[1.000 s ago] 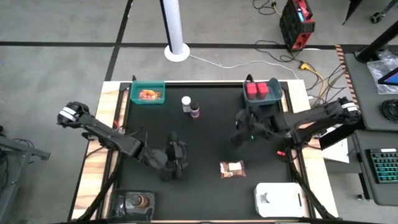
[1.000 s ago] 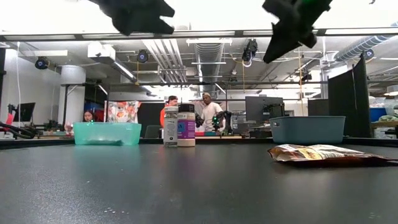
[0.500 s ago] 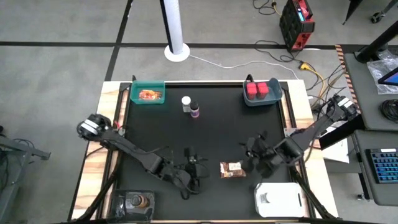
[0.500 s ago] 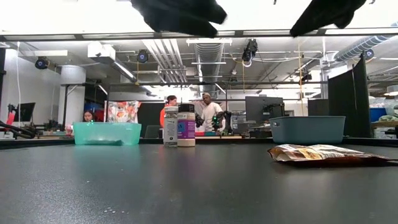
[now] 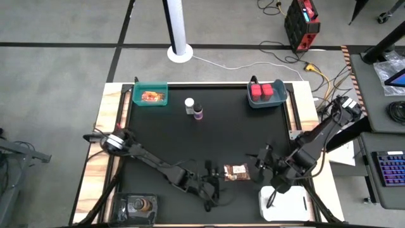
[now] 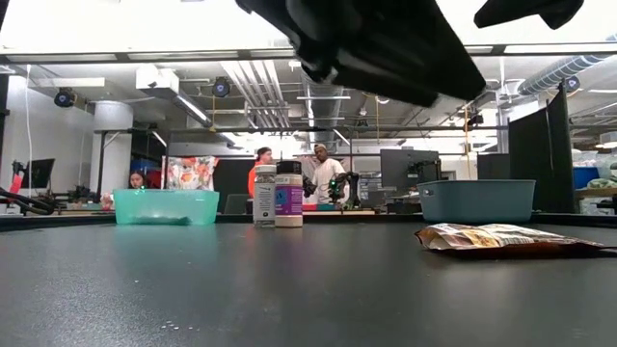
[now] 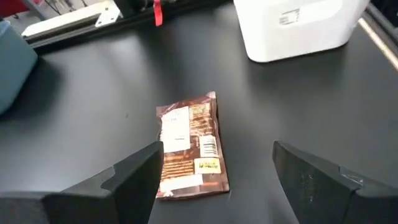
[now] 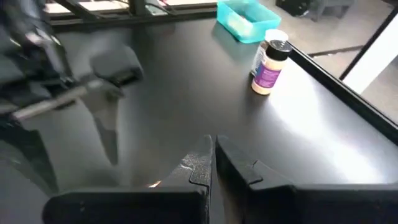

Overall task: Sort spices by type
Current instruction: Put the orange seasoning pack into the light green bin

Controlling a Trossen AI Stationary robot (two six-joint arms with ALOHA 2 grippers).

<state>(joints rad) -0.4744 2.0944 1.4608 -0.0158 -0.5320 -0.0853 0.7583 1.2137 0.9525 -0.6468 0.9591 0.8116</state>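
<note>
A brown flat packet [image 5: 236, 172] lies flat on the black table [image 5: 221, 136] toward its near edge. My left gripper [image 5: 214, 181] hangs open just to the packet's left, above the table. In the left wrist view the packet [image 7: 189, 149] shows ahead of the gripper [image 7: 217, 180], between the two fingers and untouched. My right gripper [image 5: 259, 166] hovers shut just right of the packet, with nothing in it [image 8: 211, 163]. Two bottles, one white-capped and one black-capped, stand upright at the far middle. An orange packet sits in the teal bin [image 5: 150, 96]. Two red boxes sit in the blue-grey bin [image 5: 267, 94].
A white tray [image 5: 285, 202] stands at the near right corner, close under my right arm. A clear tray [image 5: 138, 206] with small jars is at the near left. The table's middle between the bottles and the packet is bare. People stand in the room beyond the table.
My left gripper has moved toward the table's near edge and to the right, sinking toward the brown packet, still open. My right gripper has swung from near the blue-grey bin toward the near edge and now hovers by the packet's right side, still shut.
</note>
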